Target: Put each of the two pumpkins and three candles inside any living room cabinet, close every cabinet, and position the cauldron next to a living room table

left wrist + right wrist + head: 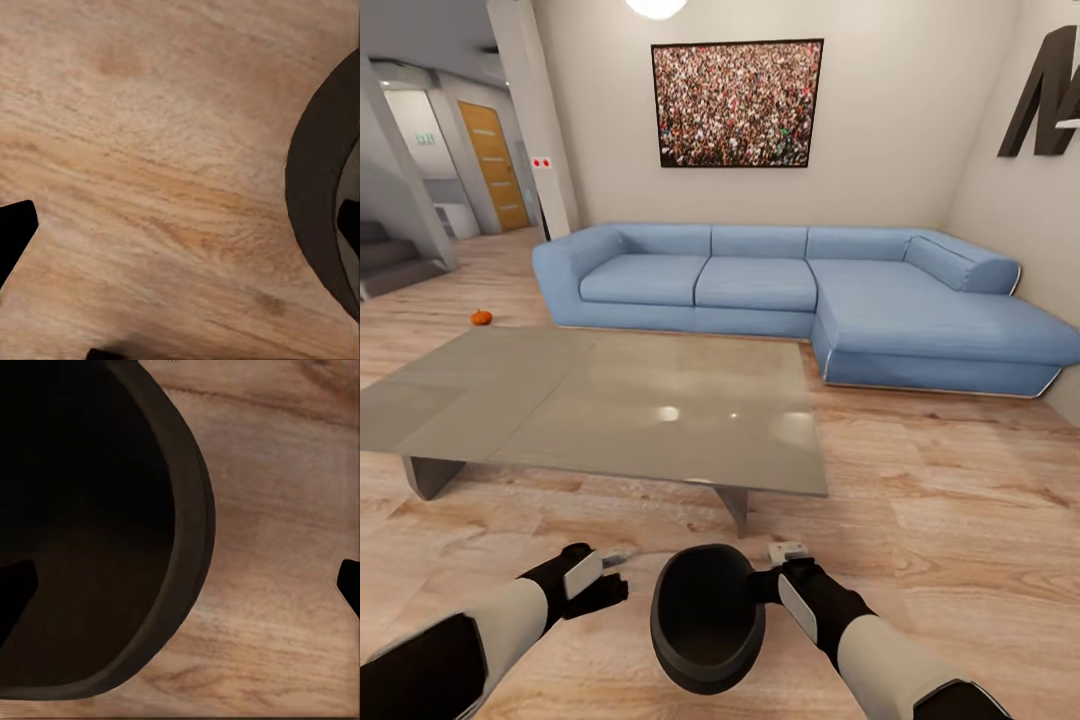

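Cauldron [707, 618] sits between both arms, near the front edge of the table [600, 400], over wood floor [940, 480]. Right gripper [772, 582] straddles its rim, one finger inside, not gripping. Left gripper [618, 572] is spread wide beside the pot, holding nothing. One pumpkin [481, 317] lies beyond the table, near the sofa [760, 280].

The head camera looks forward and down across the table [610, 400] toward the sofa [800, 290]. Both wrist cameras face the floor [150, 150] at close range. All three views share the cauldron [707, 618].
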Motion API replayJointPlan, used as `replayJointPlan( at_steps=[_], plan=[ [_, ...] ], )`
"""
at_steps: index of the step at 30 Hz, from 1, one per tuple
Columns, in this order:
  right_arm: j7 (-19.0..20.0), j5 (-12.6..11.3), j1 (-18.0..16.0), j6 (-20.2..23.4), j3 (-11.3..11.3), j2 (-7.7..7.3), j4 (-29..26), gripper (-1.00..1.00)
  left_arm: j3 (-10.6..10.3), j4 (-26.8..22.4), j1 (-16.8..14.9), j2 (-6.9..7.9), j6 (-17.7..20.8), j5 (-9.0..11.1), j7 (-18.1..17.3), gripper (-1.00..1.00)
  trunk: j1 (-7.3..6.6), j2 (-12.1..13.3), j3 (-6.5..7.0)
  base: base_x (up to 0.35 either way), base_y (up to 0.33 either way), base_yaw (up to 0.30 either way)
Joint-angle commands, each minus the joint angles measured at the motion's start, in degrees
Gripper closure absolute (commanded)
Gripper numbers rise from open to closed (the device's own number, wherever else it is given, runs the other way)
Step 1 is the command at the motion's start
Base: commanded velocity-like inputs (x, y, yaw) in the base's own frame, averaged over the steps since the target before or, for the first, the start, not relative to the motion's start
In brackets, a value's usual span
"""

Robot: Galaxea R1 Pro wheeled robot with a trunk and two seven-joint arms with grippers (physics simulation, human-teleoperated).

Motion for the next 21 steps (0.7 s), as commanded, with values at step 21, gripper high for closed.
replayJointPlan(
  at_steps=[21],
  plan=[
    [0.2, 4.9, 11.5, -21.1, 0.1, -3.40, 20.1, -1.00, 0.1, 7.0, 24.4, 1.86, -17.6, 0.0, -3.9, -1.00, -4.62, 8.4, 3.78, 0.000, 0.000, 0.000]
  ],
)
